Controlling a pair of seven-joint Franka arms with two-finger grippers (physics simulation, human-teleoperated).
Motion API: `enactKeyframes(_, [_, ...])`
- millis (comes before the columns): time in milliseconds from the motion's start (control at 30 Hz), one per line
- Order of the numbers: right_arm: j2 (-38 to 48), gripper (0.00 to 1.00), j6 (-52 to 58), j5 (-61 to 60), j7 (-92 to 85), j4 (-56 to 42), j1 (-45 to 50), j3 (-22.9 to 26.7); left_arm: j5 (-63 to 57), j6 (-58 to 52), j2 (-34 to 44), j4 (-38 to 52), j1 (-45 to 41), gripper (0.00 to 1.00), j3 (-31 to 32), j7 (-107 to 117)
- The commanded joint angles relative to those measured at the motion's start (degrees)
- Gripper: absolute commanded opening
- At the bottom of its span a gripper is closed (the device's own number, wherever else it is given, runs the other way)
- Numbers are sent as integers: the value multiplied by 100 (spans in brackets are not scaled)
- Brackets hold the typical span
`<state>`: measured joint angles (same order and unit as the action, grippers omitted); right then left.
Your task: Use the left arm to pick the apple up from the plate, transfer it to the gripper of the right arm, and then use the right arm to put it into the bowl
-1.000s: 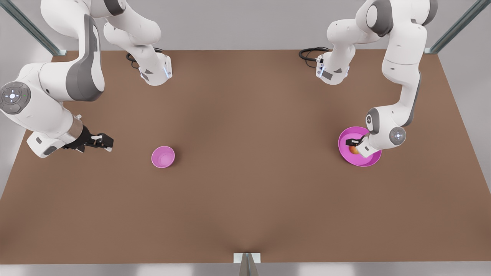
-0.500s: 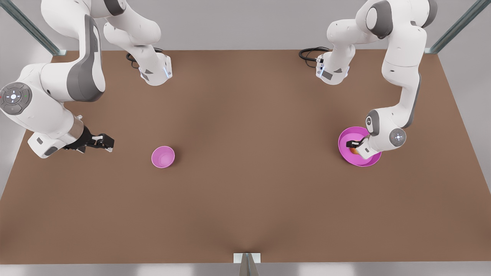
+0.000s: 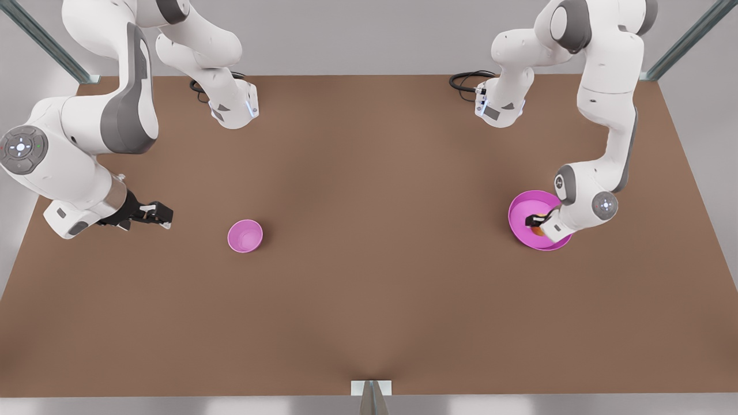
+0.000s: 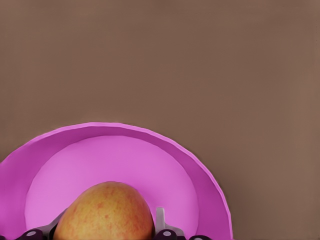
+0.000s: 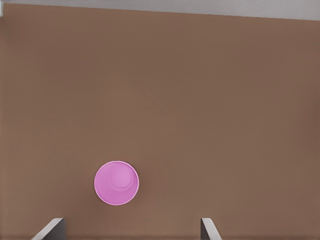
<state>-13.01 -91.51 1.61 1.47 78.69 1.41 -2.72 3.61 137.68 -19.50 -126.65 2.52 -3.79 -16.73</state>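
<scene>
left claw [image 3: 535, 222]: down in plate [image 3: 522, 210], fingers either side of apple [image 4: 105, 212], grip unclear | right claw [image 3: 154, 215]: spread wide, empty, waits above surface [image 3: 369, 259] well apart from bowl [image 3: 245, 236] at front view's left

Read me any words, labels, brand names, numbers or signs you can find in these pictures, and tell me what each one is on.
None can be read.
Plate, bowl, apple, table: no print.
Round button pads on the arm joints: small symbols, too small to read.
</scene>
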Motion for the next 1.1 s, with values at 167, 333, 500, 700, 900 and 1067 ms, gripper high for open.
enactKeyframes(167, [0, 100, -69, -12, 64, -12, 78, -1, 676, -1182, 517, 1256, -41, 78, 668, -15])
enactKeyframes(333, [0, 100, -60, -1198, 73, 94, 52, -62, 1897, -1112, 192, 1934, -709, 77, 827, -146])
enactKeyframes(500, [-246, 100, -315, -3184, 20, 226, -167, -44, 4085, -804, -221, 2171, -964, 77, 1064, -2940])
enactKeyframes(700, [-615, 100, -1387, -4723, -490, 604, -220, -316, 6792, -813, -783, 2654, -1939, 76, 1082, -5497])
enactKeyframes(900, [-1054, 100, -2302, -7736, -2993, 1684, -282, -835, 7681, -813, -968, 2663, -2037, 76, 1864, -7731])
enactKeyframes(1067, [-1960, 100, -1695, -9179, -5394, 1737, -290, -844, 7751, -804, -1381, 2681, -2098, 70, 1969, -9216])
